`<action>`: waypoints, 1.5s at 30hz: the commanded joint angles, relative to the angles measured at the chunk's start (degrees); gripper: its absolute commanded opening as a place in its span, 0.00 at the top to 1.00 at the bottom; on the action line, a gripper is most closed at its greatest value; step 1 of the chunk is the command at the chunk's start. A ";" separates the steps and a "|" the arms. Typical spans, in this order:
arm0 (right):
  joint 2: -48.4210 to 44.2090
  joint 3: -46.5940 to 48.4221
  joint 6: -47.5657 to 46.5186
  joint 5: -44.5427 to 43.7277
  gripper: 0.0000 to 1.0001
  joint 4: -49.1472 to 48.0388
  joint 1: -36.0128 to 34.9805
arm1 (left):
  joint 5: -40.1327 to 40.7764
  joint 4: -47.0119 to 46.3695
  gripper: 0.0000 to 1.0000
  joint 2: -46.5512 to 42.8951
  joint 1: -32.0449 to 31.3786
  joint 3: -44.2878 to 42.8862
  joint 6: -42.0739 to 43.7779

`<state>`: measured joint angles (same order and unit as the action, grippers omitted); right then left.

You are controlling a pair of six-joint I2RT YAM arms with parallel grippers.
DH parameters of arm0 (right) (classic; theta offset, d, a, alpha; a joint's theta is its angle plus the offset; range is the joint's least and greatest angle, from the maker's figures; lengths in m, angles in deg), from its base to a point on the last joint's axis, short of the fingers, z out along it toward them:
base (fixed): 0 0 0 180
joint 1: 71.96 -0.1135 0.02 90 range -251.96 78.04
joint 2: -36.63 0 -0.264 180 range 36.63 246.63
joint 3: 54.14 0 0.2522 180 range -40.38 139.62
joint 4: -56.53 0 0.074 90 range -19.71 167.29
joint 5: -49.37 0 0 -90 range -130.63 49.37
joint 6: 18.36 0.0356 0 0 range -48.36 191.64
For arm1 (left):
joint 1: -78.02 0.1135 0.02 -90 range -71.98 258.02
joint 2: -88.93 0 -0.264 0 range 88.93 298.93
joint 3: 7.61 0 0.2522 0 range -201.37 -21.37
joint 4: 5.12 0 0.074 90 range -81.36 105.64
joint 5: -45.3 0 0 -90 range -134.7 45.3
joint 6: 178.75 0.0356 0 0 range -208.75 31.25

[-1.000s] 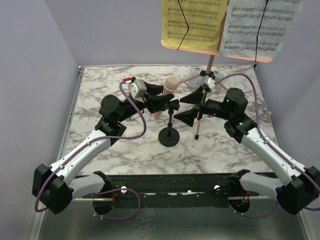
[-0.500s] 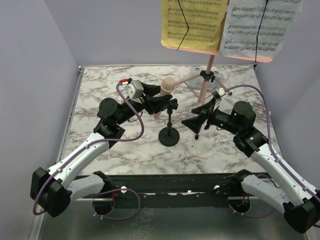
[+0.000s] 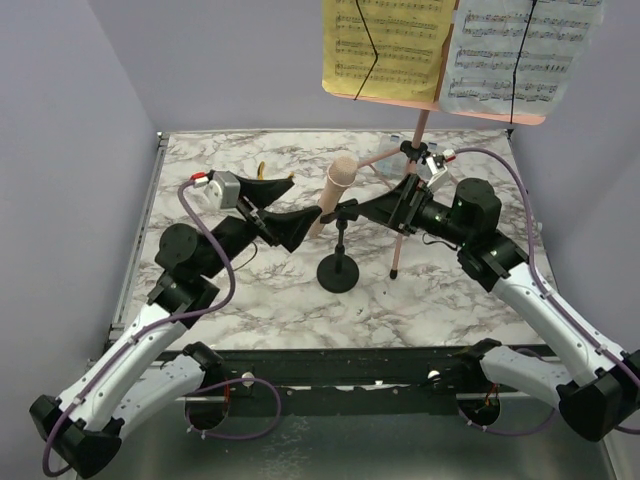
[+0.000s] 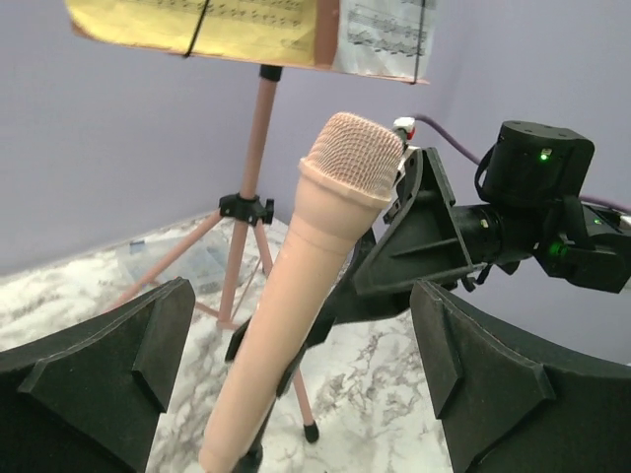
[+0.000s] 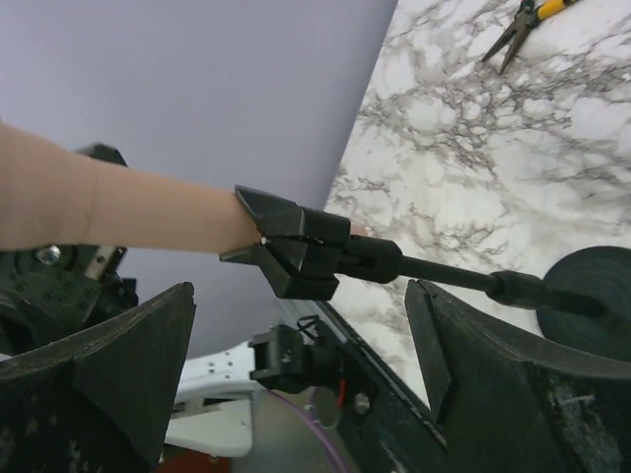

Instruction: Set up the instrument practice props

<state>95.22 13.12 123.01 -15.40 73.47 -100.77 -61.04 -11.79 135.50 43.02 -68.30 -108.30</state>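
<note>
The pink-beige microphone point(image 3: 337, 186) leans in the clip of the short black mic stand point(image 3: 339, 262), whose round base rests mid-table. My left gripper point(image 3: 303, 197) is open just left of it; in the left wrist view its fingers straddle the microphone point(image 4: 315, 286) without touching. My right gripper point(image 3: 372, 212) is open just right of the clip point(image 5: 296, 251), with nothing between its fingers. The pink tripod music stand point(image 3: 418, 130) stands behind, carrying a yellow sheet point(image 3: 385, 48) and a white sheet point(image 3: 520, 55).
Yellow-handled pliers point(image 5: 527, 20) lie on the marble table at the back left, partly hidden behind my left gripper. A clear plastic box point(image 4: 192, 261) sits by the tripod legs. Purple walls close in the table on three sides.
My left gripper has opened, let go of the microphone and drawn back to the left. The microphone stays in the clip. My right gripper has turned beside the clip.
</note>
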 commanded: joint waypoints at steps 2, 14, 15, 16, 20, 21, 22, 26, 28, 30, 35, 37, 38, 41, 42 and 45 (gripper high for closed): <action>2.62 1.93 12.15 -0.37 0.11 -4.79 -0.18 | 13.32 19.46 0.01 -8.31 -0.23 2.67 -8.84; 10.08 3.04 12.75 4.23 0.25 -11.07 -0.18 | 20.77 36.83 0.01 -21.80 -0.24 3.41 -10.03; 10.22 2.88 12.77 4.08 0.26 -11.04 -0.19 | 20.82 37.03 0.01 -21.87 -0.20 3.40 -10.22; 10.29 2.49 12.78 3.87 0.28 -11.17 -0.17 | 20.69 37.13 0.01 -21.80 -0.24 3.35 -10.45; 10.23 0.68 13.11 3.34 0.34 -11.54 -0.14 | 19.47 37.22 0.01 -20.68 -0.24 2.74 -11.02; 10.22 0.15 13.38 3.42 0.34 -11.74 -0.16 | 19.19 37.34 0.01 -20.45 -0.24 2.65 -11.12; 10.15 -0.63 13.65 3.65 0.36 -12.23 -0.12 | 19.07 37.39 0.01 -20.29 -0.24 2.56 -11.25; 9.82 -3.39 14.84 4.15 0.42 -13.80 -0.17 | 18.89 37.57 0.01 -20.05 -0.24 2.33 -11.73; 9.71 -4.57 15.07 4.05 0.45 -14.18 -0.14 | 18.89 37.63 0.01 -20.09 -0.24 2.29 -11.91; 9.60 -5.51 15.16 3.88 0.46 -14.23 -0.16 | 18.80 37.74 0.01 -20.16 -0.24 2.36 -12.11; 9.39 -7.25 15.00 3.19 0.50 -13.97 -0.18 | 18.80 38.35 0.01 -20.63 -0.24 2.64 -12.74; 9.56 -8.10 14.95 2.66 0.50 -13.99 -0.18 | 18.80 38.56 0.01 -20.67 -0.24 2.73 -13.11; 9.69 -8.44 14.79 2.43 0.50 -13.99 -0.16 | 18.80 38.61 0.01 -20.76 -0.24 2.64 -13.22; 10.04 -9.42 14.35 1.72 0.50 -13.92 -0.17 | 18.80 38.96 0.01 -20.82 -0.24 2.56 -13.48; 10.17 -9.74 14.22 1.54 0.50 -14.08 -0.17 | 18.80 39.11 0.01 -20.87 -0.28 2.51 -13.58; 10.66 -10.29 14.04 1.38 0.51 -14.23 -0.18 | 18.80 39.51 0.01 -21.04 -0.24 2.38 -13.81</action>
<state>104.07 6.34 139.65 -12.86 51.88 -100.77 -42.28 26.07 115.17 43.02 -64.94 -121.28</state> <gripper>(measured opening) 0.502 0.987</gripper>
